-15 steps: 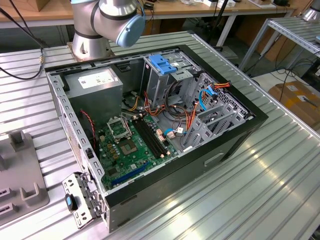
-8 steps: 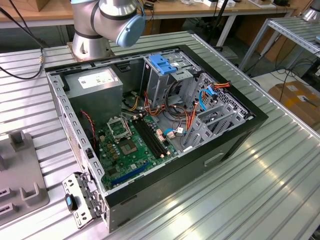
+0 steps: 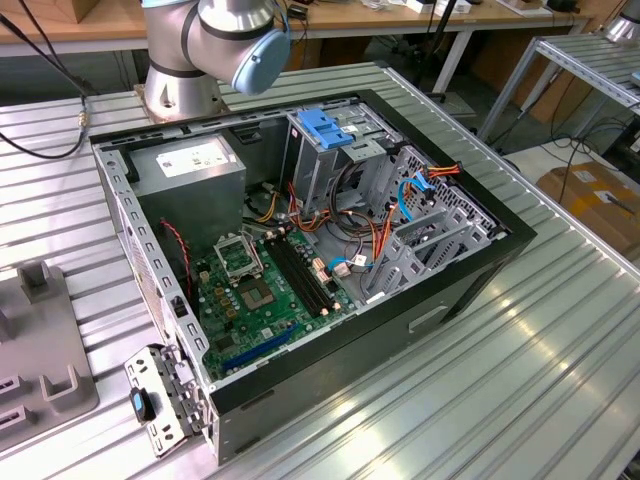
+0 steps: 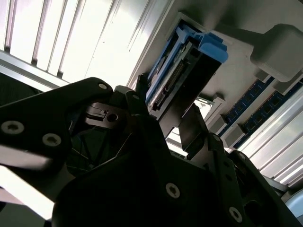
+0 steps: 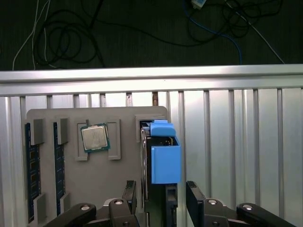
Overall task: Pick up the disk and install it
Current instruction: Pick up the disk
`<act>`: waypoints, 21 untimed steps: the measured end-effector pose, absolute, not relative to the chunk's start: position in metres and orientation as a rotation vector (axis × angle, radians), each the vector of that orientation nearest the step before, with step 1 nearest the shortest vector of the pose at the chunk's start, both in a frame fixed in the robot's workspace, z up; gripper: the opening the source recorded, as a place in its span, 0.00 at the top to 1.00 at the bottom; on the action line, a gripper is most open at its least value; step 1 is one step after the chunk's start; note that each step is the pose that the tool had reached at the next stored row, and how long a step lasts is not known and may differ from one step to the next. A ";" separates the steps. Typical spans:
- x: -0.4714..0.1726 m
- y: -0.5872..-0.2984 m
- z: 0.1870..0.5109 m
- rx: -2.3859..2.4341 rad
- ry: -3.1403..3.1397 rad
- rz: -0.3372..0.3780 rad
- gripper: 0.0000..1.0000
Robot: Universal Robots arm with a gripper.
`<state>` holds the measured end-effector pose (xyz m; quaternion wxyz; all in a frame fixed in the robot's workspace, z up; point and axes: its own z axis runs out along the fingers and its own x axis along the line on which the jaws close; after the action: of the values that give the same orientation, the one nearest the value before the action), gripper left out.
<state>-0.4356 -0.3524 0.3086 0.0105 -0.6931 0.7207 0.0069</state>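
Observation:
The disk [image 5: 164, 158] stands on edge in a slot of a grey holder plate [image 5: 118, 182], its light-blue plastic frame facing the first wrist view. In the second wrist view the disk [image 4: 187, 66] shows its connector edge and blue frame. My gripper [image 5: 162, 198] is open and straddles the disk, one black finger [image 5: 130, 195] on each side with a small gap to the frame. The gripper [image 4: 165, 118] is low beside the disk's body. Nothing is held.
The holder plate also carries a processor chip [image 5: 95, 138] and memory sticks [image 5: 29, 165]. In the exterior view an open computer case [image 3: 470, 290] lies on the ribbed metal table, with a drive cage topped by a blue latch [image 3: 325, 127], a power supply [image 3: 195, 165] and a green motherboard [image 3: 250, 290].

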 end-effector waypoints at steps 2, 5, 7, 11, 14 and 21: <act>-0.436 -0.352 0.309 -2.163 2.249 0.022 0.46; -0.435 -0.352 0.309 -2.163 2.249 0.022 0.46; -0.435 -0.352 0.309 -2.163 2.249 0.022 0.46; -0.435 -0.352 0.309 -2.163 2.249 0.022 0.65; -0.435 -0.352 0.309 -2.163 2.249 0.022 0.65; -0.435 -0.352 0.309 -2.163 2.249 0.022 0.65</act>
<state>-0.4351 -0.3524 0.3086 0.0105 -0.6931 0.7207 0.0069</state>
